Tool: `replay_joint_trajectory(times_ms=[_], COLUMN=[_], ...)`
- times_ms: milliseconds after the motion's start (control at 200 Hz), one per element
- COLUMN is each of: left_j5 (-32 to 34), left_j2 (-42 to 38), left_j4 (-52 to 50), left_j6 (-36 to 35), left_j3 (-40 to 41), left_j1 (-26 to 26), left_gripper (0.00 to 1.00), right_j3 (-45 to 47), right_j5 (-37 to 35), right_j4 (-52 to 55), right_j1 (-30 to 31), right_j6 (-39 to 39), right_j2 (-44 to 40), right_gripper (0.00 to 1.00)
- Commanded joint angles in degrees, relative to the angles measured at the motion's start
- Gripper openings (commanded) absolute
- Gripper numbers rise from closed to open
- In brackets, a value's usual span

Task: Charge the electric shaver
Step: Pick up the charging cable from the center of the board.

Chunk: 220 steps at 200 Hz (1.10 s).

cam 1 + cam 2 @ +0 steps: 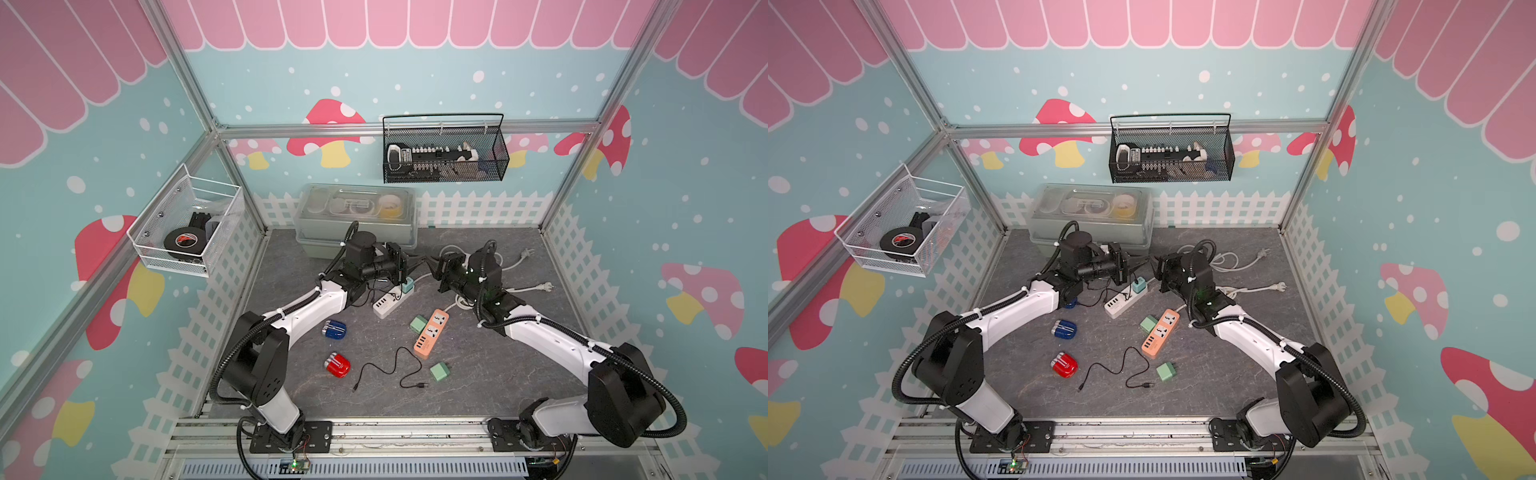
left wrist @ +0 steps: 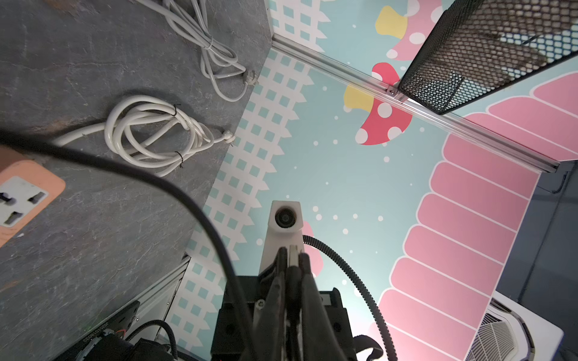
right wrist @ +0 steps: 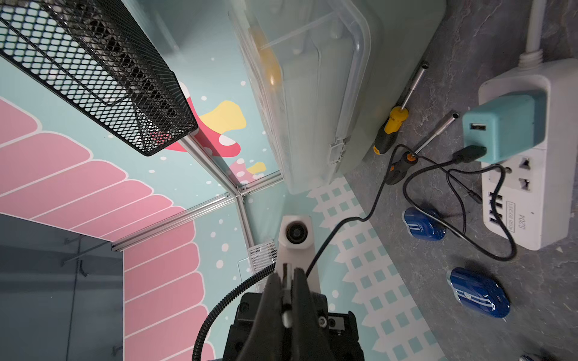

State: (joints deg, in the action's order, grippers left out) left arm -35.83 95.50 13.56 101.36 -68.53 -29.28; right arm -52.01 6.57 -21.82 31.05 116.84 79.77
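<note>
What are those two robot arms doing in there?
The two arms meet over the table, by the white power strip. The left gripper and the right gripper are both shut, tip to tip. A black cable runs from the teal charger in the strip up to where they meet. A blue shaver and a red shaver lie on the table, untouched.

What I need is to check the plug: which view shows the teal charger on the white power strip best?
The right wrist view: the teal charger is close, both USB ports visible, a black cable in one. In both top views the teal charger is tiny. The left wrist view misses it.
</note>
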Motion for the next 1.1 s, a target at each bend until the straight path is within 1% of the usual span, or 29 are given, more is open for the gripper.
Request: replay_joint_trajectory(times_ms=[0, 145, 255, 300, 320, 365, 410, 495, 540, 585, 600, 620, 730, 770, 810, 860, 961, 1096], left_j5=[0.06, -0.07, -0.57, -0.93, -1.13, -1.79, -2.70, -4.76, -5.75, -6.69, -6.93, -7.32, -9.22, -9.57, -9.99, -10.64, -11.93, -11.83], left_j2=[1.39, 1.83, 1.73, 1.40, 1.18, 0.67, -0.14, -2.08, -3.57, -5.18, -5.76, -6.41, -10.43, -12.19, -13.97, -16.11, -19.86, -24.21], left_j4=[0.94, 1.22, 0.26, -0.16, -0.39, -1.38, -1.96, -3.92, -5.75, -8.38, -9.33, -10.08, -12.54, -13.26, -14.46, -16.48, -20.52, -22.33], left_j6=[0.13, 0.24, -0.44, -0.83, -1.05, -1.96, -2.89, -4.64, -6.05, -7.61, -8.05, -8.63, -9.60, -9.65, -10.21, -11.29, -13.47, -13.43], left_j3=[-1.85, -2.21, -2.36, -2.18, -2.09, -2.06, -1.82, -0.86, -0.29, 0.34, 0.59, 0.98, 3.89, 5.25, 6.34, 7.62, 9.65, 13.36], left_j1=[-0.14, -0.17, 0.31, 0.76, 1.02, 1.75, 2.56, 4.34, 5.17, 5.54, 5.47, 7.15, 9.28, 10.11, 11.06, 12.31, 14.67, 16.76], left_gripper=[0.07, 0.00, 0.00, 0.00, 0.00, 0.00, 0.00, 0.00, 0.00, 0.00, 0.00, 0.00, 0.00, 0.00, 0.00, 0.00, 0.00, 0.00], right_j3=[-0.80, -0.64, -0.88, -1.34, -1.61, -2.55, -3.53, -6.63, -9.12, -11.65, -12.43, -13.51, -20.70, -23.00, -24.39, -24.22, -22.91, -24.24], right_j5=[0.80, 0.66, 0.55, 0.63, 0.64, 0.70, 0.86, 1.31, 1.94, 2.64, 2.78, 3.12, 6.58, 6.79, 7.24, 8.70, 8.92, 8.38], right_j4=[-1.59, -1.58, -1.35, 0.54, 2.12, 7.32, 13.60, 27.18, 34.68, 41.14, 43.00, 45.10, 56.73, 60.01, 62.55, 62.69, 61.13, 60.55], right_j1=[0.24, 0.19, 0.20, 0.09, -0.03, -0.40, -1.17, -3.14, -4.07, -4.48, -4.51, -4.46, -3.62, -2.75, -2.01, -1.26, 0.48, 2.30], right_j6=[0.48, 0.62, 0.10, -1.23, -2.15, -4.89, -8.44, -17.03, -21.94, -26.17, -27.53, -29.04, -37.27, -39.39, -39.86, -39.32, -37.63, -37.63], right_j2=[-0.17, -0.23, -0.53, -1.11, -1.63, -2.87, -4.37, -6.49, -6.39, -5.40, -4.85, -4.02, 3.53, 6.29, 8.72, 11.25, 14.39, 19.46], right_gripper=[0.00, 0.00, 0.00, 0.00, 0.04, 0.17, 0.26, 0.39, 0.44, 0.46, 0.46, 0.46, 0.47, 0.47, 0.47, 0.46, 0.46, 0.44])
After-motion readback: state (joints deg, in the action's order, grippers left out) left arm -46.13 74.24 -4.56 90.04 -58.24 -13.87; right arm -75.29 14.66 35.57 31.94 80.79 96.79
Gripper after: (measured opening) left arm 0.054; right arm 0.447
